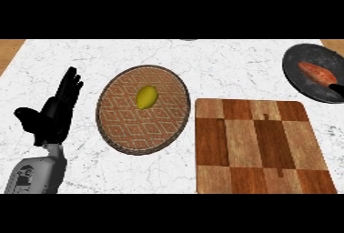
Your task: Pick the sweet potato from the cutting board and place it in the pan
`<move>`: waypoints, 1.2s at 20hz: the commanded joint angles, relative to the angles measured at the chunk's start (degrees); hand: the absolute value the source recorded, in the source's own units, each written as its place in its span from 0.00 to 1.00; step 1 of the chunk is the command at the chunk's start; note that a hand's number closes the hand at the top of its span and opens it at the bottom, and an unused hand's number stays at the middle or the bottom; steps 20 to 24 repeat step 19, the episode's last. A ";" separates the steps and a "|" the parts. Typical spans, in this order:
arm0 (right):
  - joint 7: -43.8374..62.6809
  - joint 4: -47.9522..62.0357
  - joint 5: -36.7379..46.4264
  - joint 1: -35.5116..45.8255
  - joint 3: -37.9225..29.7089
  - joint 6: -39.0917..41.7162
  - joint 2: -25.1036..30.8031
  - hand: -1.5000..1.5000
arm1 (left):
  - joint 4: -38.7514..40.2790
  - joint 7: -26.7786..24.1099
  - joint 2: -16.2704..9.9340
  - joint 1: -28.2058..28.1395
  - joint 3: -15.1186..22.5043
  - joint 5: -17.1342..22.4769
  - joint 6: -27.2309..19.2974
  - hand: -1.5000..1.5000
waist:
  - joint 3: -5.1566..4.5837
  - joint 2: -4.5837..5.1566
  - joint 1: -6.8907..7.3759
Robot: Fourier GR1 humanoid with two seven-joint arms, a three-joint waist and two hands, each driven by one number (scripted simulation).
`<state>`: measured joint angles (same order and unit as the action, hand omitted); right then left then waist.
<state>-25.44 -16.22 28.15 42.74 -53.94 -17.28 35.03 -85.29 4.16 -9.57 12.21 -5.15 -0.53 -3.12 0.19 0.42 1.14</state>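
We see kitchen: white marble counter (222,68), checkered wooden cutting board (259,145), dark pan (310,57) holding sweet potato (317,73), woven round mat (128,123) with lemon (147,97).

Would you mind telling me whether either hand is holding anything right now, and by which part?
Nothing is held. The left hand is open with straight fingers, resting at the left. The right hand is out of view except for a fingertip at the right edge. The sweet potato lies in the pan.
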 commanded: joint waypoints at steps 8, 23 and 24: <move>0.89 -18.00 -7.43 -10.61 2.32 15.51 -5.19 0.00 | 0.40 3.20 -1.89 0.46 -2.87 0.66 -0.49 0.50 | -0.49 -1.62 -4.05; 16.49 -57.57 -10.29 -27.48 7.33 20.41 -19.65 0.00 | -0.36 1.56 -0.70 -0.68 -1.68 -0.04 -0.54 0.50 | -0.44 -1.25 -3.67; 16.49 -57.57 -10.29 -27.48 7.33 20.41 -19.65 0.00 | -0.36 1.56 -0.70 -0.68 -1.68 -0.04 -0.54 0.50 | -0.44 -1.25 -3.67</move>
